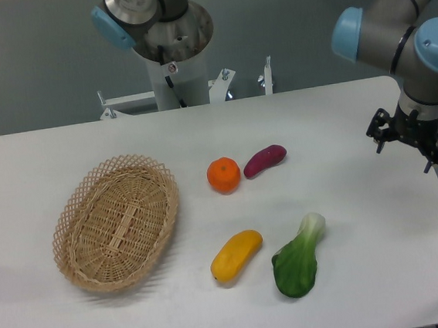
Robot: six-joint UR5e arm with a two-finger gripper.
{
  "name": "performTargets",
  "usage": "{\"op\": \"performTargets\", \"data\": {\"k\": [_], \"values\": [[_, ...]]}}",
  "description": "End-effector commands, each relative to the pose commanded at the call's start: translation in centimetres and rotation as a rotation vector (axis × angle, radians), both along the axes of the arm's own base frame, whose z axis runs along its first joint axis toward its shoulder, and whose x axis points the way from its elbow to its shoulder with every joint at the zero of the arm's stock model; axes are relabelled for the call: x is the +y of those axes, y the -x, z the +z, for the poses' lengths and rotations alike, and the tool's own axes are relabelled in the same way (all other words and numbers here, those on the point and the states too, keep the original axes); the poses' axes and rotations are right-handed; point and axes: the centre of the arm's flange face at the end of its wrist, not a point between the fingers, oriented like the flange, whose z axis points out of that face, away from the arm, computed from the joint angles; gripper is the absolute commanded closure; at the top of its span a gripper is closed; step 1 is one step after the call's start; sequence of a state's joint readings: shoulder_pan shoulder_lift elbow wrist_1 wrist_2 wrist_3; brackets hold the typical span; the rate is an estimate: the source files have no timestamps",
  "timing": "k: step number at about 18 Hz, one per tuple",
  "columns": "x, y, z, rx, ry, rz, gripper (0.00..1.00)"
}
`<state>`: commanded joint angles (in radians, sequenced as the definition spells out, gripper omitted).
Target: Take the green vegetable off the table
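While the green vegetable (296,259) lies on the table (339,121), hand (411,144) apart, empty, its fingers open.

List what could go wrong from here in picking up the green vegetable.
1. The yellow fruit lies close beside the green vegetable, so a finger coming down on that side could nudge or catch it instead.
2. The vegetable tapers from broad leaf to narrow stalk; a grasp on the rounded leaf may slip.
3. The gripper hangs at the table's right edge, far from the vegetable, and it is open.
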<state>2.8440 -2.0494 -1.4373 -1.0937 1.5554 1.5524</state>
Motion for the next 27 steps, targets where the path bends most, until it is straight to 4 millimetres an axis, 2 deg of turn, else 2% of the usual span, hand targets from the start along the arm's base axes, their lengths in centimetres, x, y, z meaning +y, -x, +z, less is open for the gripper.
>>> {"op": "performTargets", "data": {"k": [7, 11, 14, 21, 23, 26, 27], "values": [[0.3, -0.2, -0.1, -0.001, -0.002, 0.012, 0.00], [0.5, -0.3, -0.2, 0.000, -0.015, 0.099, 0.00], [0.9, -0.7, -0.3, -0.007, -0.017, 0.097, 0.00], [5.5, -4.2, -0.7, -0.018, -0.013, 0.037, 0.00], [6.2, -5.2, -1.6, -0.036, -0.011, 0.067, 0.00], [8.2, -7.1, -3.3, -0.054, -0.004, 0.048, 0.00], [8.2, -7.8, -3.9, -0.061, 0.000, 0.043, 0.00]]}}
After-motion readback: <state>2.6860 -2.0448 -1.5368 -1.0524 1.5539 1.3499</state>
